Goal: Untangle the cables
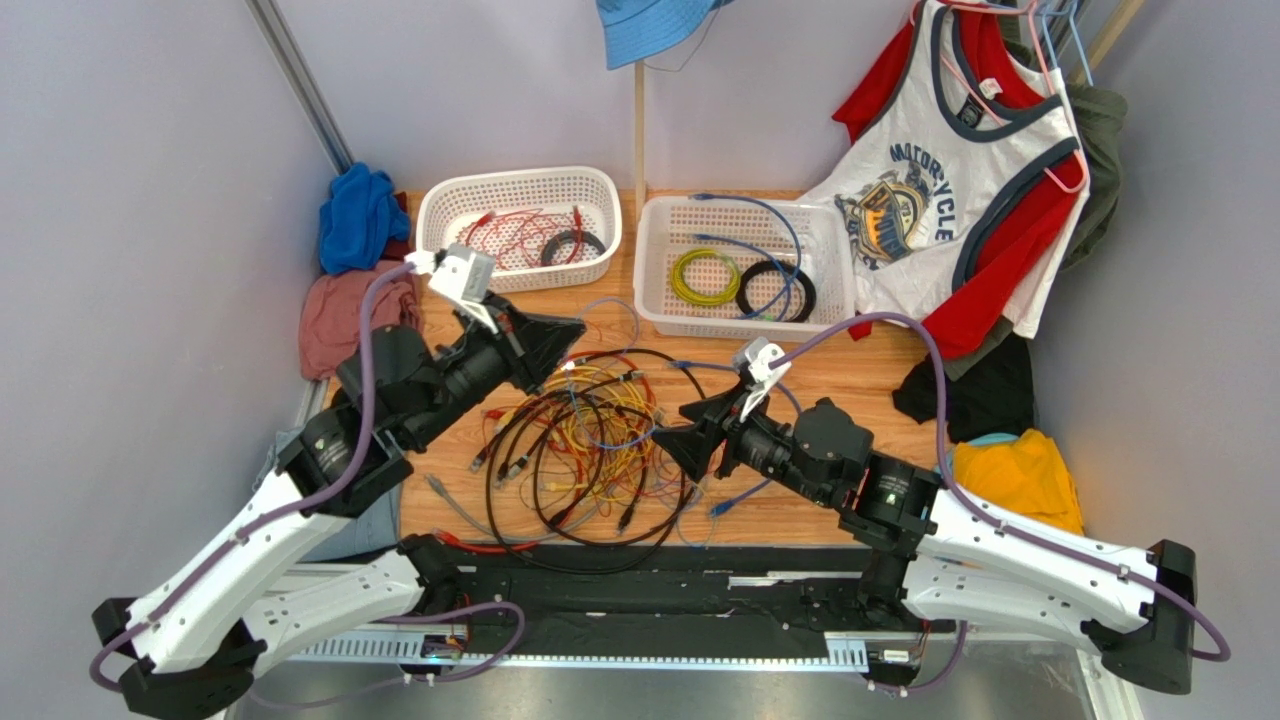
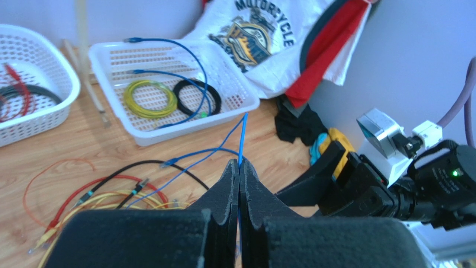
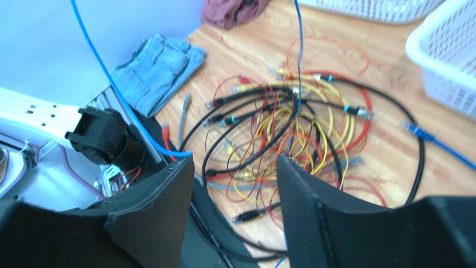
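The cables (image 1: pixel 586 443) lie as a loose tangle of black, red, orange, yellow and blue cords on the wooden table between my arms. They also show in the right wrist view (image 3: pixel 290 128). My left gripper (image 1: pixel 564 342) hovers over the pile's far edge. In the left wrist view it (image 2: pixel 239 164) is shut on a thin blue cable (image 2: pixel 242 134) that runs up toward the right basket. My right gripper (image 1: pixel 676 443) is at the pile's right side; its jaws (image 3: pixel 234 162) are open and empty. A blue cable (image 3: pixel 112 84) crosses by its left fingertip.
Two white baskets stand at the back: the left one (image 1: pixel 519 183) holds red and black cords, the right one (image 1: pixel 736 210) holds a yellow-green coil (image 1: pixel 703 275), a black coil (image 1: pixel 777 288) and blue cord. Clothes lie at left (image 1: pixel 338 323) and right (image 1: pixel 1022 473).
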`<state>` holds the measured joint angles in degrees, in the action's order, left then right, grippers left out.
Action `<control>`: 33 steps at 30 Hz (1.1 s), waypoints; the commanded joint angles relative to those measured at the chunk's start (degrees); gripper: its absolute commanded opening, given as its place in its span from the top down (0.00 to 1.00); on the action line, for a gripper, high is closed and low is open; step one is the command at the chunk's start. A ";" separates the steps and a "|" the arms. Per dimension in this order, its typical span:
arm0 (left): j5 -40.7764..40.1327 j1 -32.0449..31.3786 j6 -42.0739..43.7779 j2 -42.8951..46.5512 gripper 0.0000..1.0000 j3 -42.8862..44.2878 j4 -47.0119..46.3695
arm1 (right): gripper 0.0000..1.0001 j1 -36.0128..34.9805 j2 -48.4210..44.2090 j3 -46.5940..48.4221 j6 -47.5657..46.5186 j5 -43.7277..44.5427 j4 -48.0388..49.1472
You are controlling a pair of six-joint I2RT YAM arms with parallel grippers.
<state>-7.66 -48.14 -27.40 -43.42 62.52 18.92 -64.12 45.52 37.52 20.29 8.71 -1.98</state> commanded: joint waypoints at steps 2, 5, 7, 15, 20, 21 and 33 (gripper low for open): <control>9.85 0.15 5.33 -3.07 1.00 7.52 1.03 | 0.36 -0.22 1.67 3.61 -6.49 6.57 5.31; 13.10 0.15 7.09 -4.22 1.00 11.56 2.17 | 0.34 -0.22 3.87 4.05 -7.37 10.71 7.86; 15.04 0.06 7.88 -4.74 1.00 13.49 3.31 | 0.34 -0.22 4.84 4.14 -9.30 12.37 11.37; 21.72 -0.02 7.53 -4.92 1.00 12.89 4.02 | 0.34 0.04 12.40 7.30 -12.03 17.22 22.26; 22.78 -0.20 6.48 -4.22 1.00 11.48 3.67 | 0.34 0.31 17.57 10.64 -12.56 17.56 24.21; 23.04 -0.29 6.31 -3.87 1.00 10.96 3.58 | 0.34 0.40 18.20 11.26 -12.65 18.18 24.56; 4.81 -0.38 3.41 0.53 0.86 -0.88 5.34 | 1.00 1.89 14.69 22.64 -9.92 21.70 4.69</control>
<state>8.80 -48.38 -21.71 -43.20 66.72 23.40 -62.74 63.11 49.71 9.32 27.53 14.00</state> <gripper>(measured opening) 0.039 0.006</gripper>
